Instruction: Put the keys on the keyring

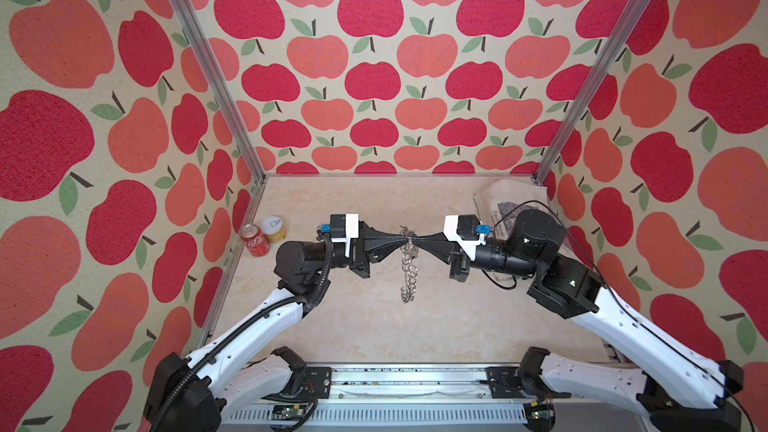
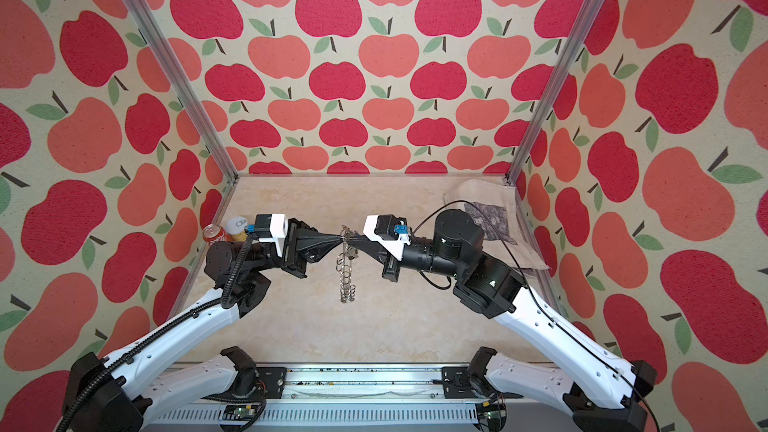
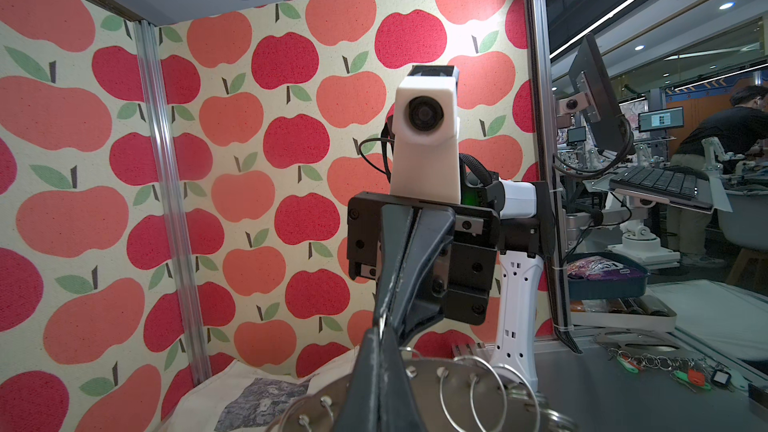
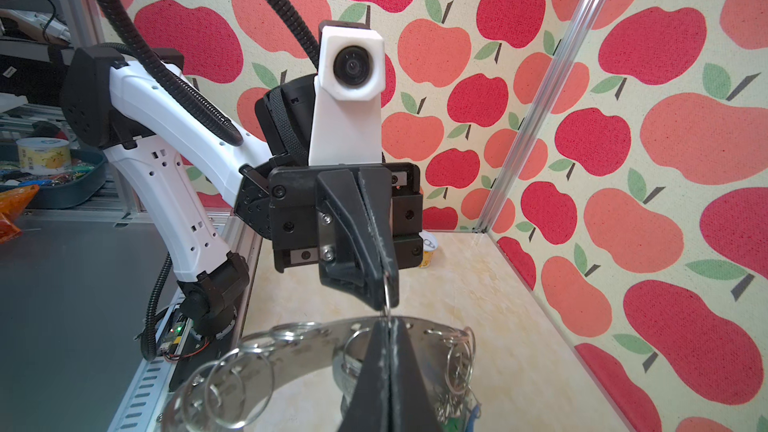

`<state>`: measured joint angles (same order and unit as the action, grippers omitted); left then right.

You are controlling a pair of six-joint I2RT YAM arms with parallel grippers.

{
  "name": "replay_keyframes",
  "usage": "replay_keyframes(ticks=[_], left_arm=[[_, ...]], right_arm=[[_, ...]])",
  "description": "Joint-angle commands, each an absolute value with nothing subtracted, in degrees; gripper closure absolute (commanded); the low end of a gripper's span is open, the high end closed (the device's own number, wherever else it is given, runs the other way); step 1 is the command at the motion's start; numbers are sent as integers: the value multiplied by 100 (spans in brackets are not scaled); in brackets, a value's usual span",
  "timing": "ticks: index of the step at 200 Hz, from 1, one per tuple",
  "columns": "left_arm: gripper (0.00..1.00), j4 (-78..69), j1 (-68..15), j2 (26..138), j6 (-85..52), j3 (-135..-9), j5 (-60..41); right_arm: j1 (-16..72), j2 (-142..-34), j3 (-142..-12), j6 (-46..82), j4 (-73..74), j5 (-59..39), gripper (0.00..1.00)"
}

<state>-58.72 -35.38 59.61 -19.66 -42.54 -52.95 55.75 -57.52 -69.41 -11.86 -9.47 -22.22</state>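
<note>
Fingers point(image 3: 365, 384) of left gripper point(image 1: 400, 238) and right gripper point(image 1: 417, 238) are clamped on the keyring point(image 1: 408, 274), apparently at its rim; stiff, slick metal is best held there.

keyring point(image 4: 291, 371): curved bare metal strip, polished to a mirror-like shine
wire rings point(image 4: 232, 380): thin bright metal wire, glossy
left gripper point(image 4: 384, 301): black plastic, matt, edges lightly scuffed
camera housing point(image 4: 351, 72): white plastic, matt
table top point(image 1: 374, 326): pale marbled surface, smooth, low sheen
walls point(image 1: 374, 56): apple print with a woven, cloth-like grain, matt
frame posts point(image 1: 208, 64): silvery ribbed metal, satin
cola can point(image 1: 254, 240): red, glossy
tote bag point(image 1: 511, 195): off-white cloth, matt
</note>
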Motion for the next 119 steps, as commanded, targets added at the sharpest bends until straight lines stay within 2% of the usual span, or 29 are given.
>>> replay_keyframes(ticks=[1, 26, 31, 42, 59, 66, 119], left_arm=[[100, -5706, -3610, 5847, -1884, -4464, -5395], [100, -4833, -3637, 5603, -1551, -4528, -5288], [97, -4537, -3643, 5527, -1435, -4570, -5244], [86, -3856, -3660, 5356, -1169, -4666, -5125], [61, -2858, -3686, 5159, -816, -4857, -4938], [56, -2513, -3683, 5118, -710, -4966, -4905], [47, 368, -3684, 5594, 225, -6274, -4947]], right_arm=[[5555, -5836, -7068, -1234, -1021, -2263, 100], [5502, -5844, -7375, -1486, -1672, -2093, 100], [5471, -5851, -7454, -1516, -1820, -2119, 100], [5364, -5870, -7646, -1544, -2155, -2200, 100], [5173, -5944, -7932, -1573, -2626, -2415, 100], [5090, -6010, -8075, -1598, -2849, -2523, 100], [4953, -6565, -9086, -2049, -4369, -2917, 100]])
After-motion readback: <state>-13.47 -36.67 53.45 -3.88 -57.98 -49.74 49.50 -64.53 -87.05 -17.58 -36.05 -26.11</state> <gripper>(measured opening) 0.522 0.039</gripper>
